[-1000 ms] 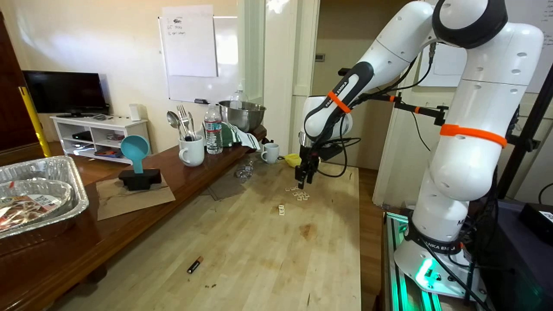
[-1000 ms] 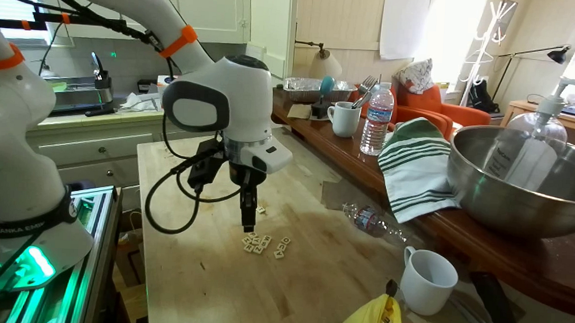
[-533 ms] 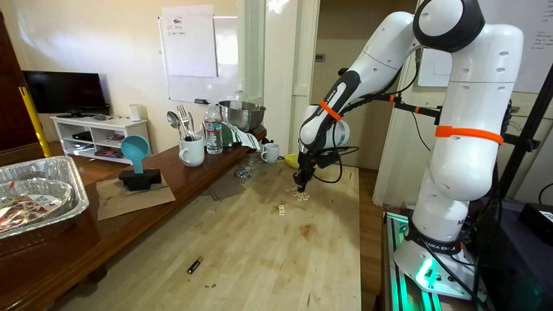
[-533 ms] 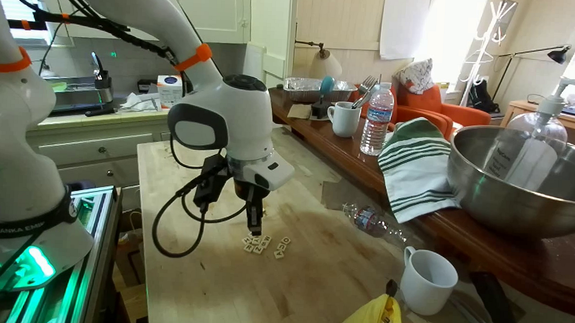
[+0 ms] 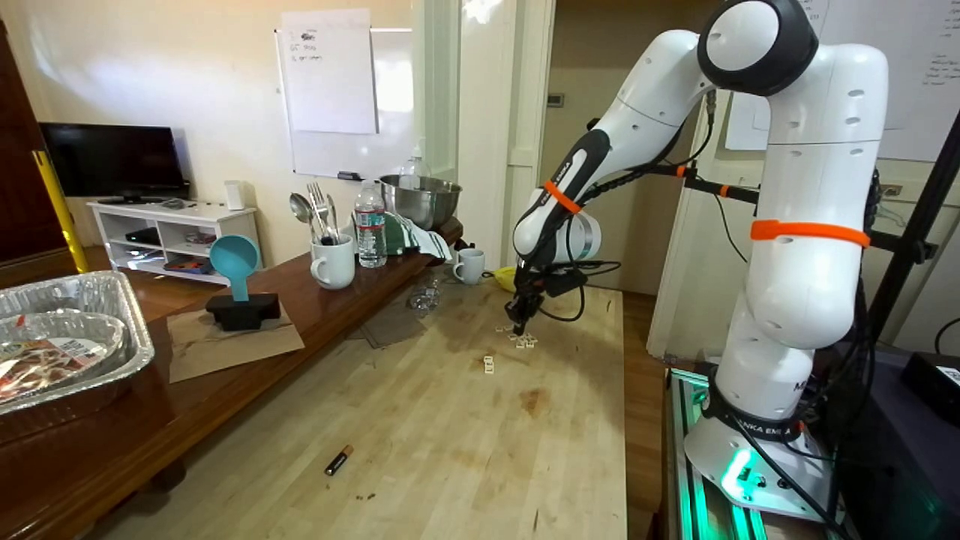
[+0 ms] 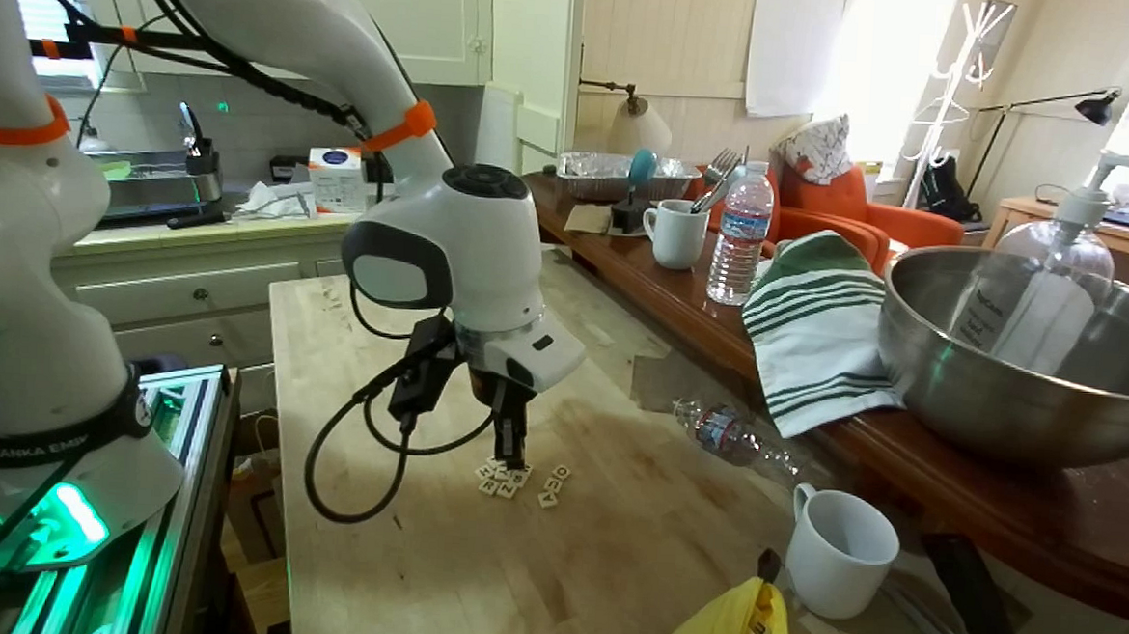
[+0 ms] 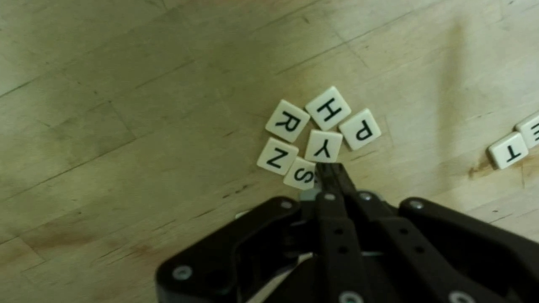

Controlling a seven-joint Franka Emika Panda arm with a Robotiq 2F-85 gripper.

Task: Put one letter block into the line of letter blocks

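In an exterior view, the tool [image 6: 510,467] had just moved right and closed fully, nothing visible in its grip, over the loose blocks [image 6: 505,491], perhaps to push one toward what was likely the line [image 6: 553,485], just right.

Bright Exteriors, Dim Wrist View

The window [image 6: 894,69] is burnt out to white; glare patches the whiteboard [image 5: 393,84]. The base light [image 6: 81,514] blazes green in both exterior views. The wrist view is dim and yellowish — letter blocks [image 7: 327,108] slightly soft, yet legible.
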